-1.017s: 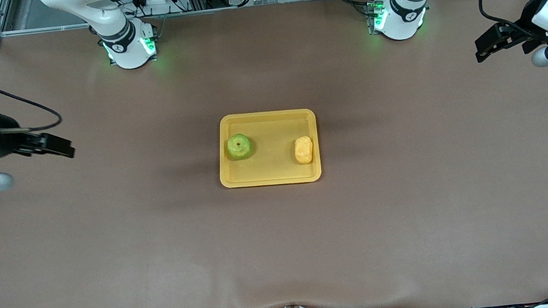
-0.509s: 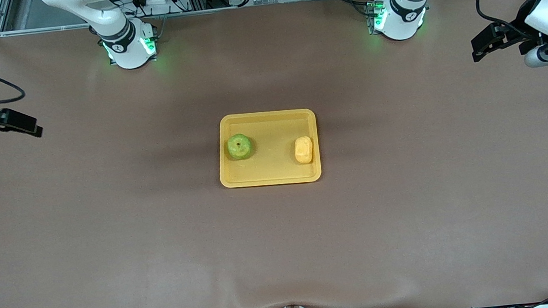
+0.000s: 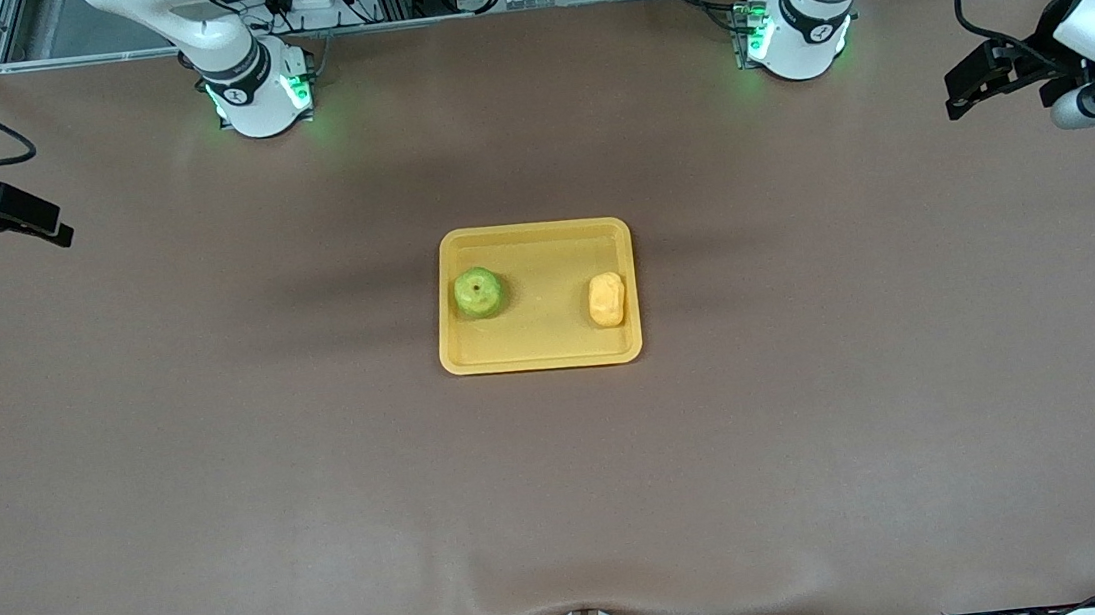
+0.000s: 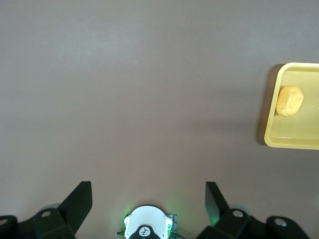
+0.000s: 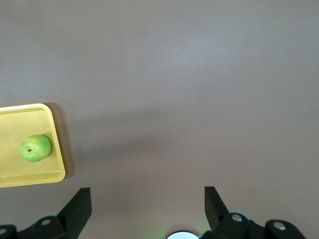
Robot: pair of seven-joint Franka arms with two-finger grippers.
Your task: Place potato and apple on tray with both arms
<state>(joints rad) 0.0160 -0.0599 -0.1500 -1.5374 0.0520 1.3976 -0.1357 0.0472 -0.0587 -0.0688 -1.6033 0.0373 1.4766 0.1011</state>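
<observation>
Both fruits lie in the tray (image 3: 540, 356) at mid-bench: the apple (image 3: 479, 293) toward the right arm's end, the potato (image 3: 607, 299) toward the left arm's end, well apart and neither touching the rim. The placing appears complete; the step in hand is judged to be the retreat. Done well, each arm pulls up and outward, clear of the tray, so nothing is nudged. The left tool (image 3: 966, 94) hangs over bare bench at the left arm's end, jaws spread wide and empty. The right tool (image 3: 37, 224) hangs over the bench edge at the right arm's end, likewise wide and empty. Count: one tray, one apple, one potato, two arms, two tools.
</observation>
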